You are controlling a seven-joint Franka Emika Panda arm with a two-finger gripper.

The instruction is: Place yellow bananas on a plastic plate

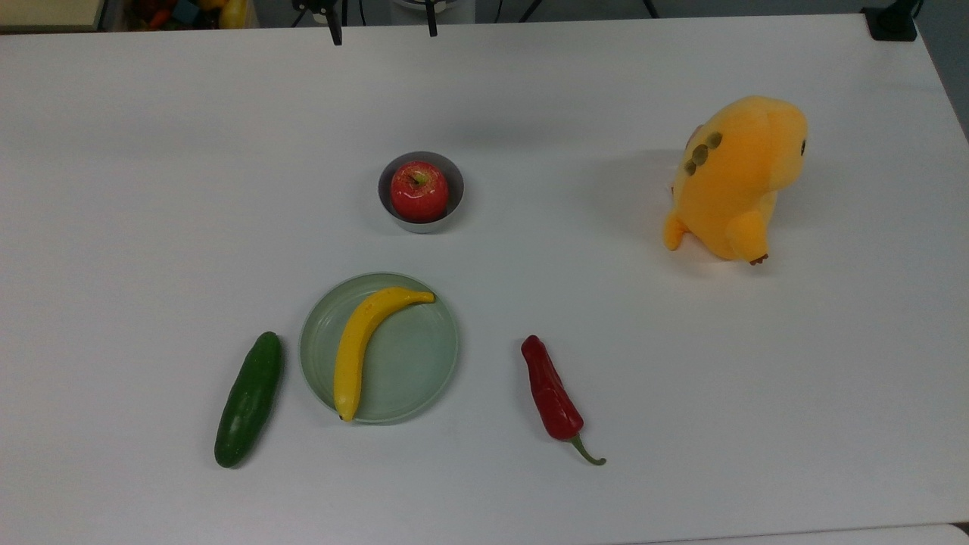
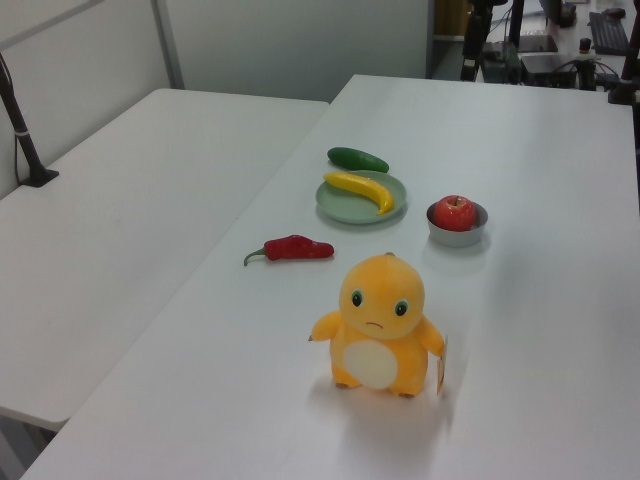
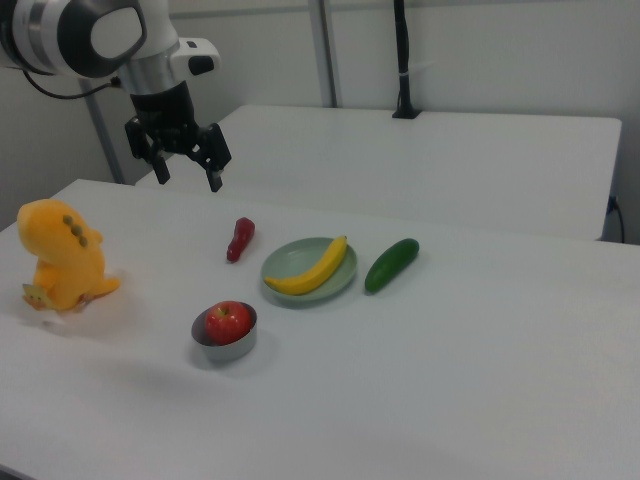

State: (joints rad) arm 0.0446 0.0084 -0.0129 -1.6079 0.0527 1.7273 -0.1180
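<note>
The yellow banana (image 1: 356,356) lies curved across the pale mint-green plastic plate (image 1: 409,371), its stem toward the plate's far rim in the top view. In the left view, banana (image 2: 362,188) and plate (image 2: 340,208) sit mid-table. The right view has the banana (image 3: 310,270) resting on the plate (image 3: 285,258) with nothing touching it. My gripper (image 3: 188,180) hangs open and empty in the air, well above the table and off to the right view's left of the plate. Its two fingertips poke in at the top view's upper edge, gripper (image 1: 382,32).
A dark green cucumber (image 1: 248,400) lies just beside the plate on the top view's left. A red chili (image 1: 553,393) lies to the plate's right. Behind the plate, a red apple (image 1: 419,191) fills a small grey bowl (image 1: 459,198). An orange plush toy (image 1: 734,178) stands far right.
</note>
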